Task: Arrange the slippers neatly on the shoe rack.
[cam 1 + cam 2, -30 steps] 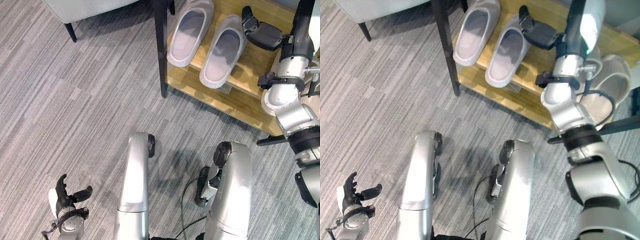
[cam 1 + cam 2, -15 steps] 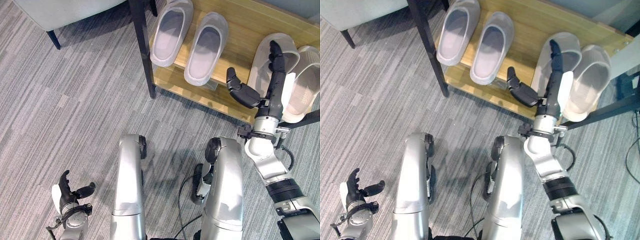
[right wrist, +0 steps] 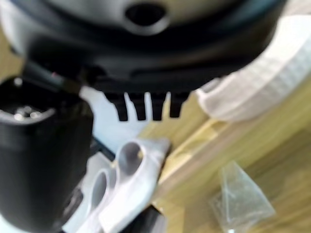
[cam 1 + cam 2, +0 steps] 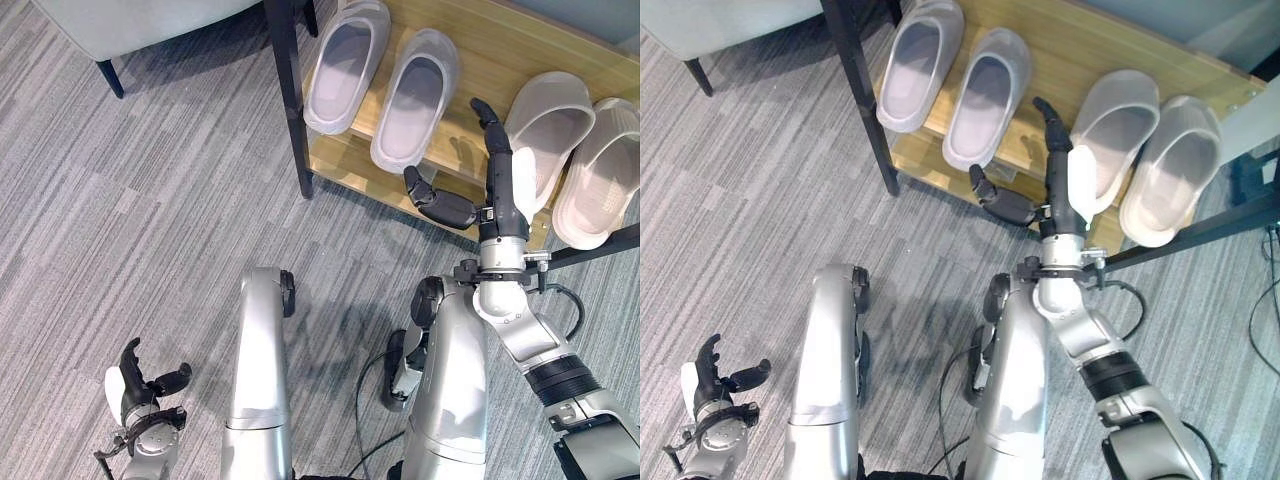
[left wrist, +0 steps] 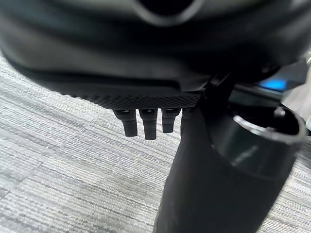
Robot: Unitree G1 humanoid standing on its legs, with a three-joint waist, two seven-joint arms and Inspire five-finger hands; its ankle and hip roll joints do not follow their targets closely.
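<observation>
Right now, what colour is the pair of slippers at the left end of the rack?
Pale lavender-grey; the pair of slippers shows best in the left eye view.

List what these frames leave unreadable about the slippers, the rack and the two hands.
- Beige slippers: the right hand and its arm cover one's inner edge in both eye views.
- Grey slippers: the left one's tip touches the top edge.
- Shoe rack: lower shelf hidden under the top board.
- Left hand: blurred in its wrist view.
</observation>
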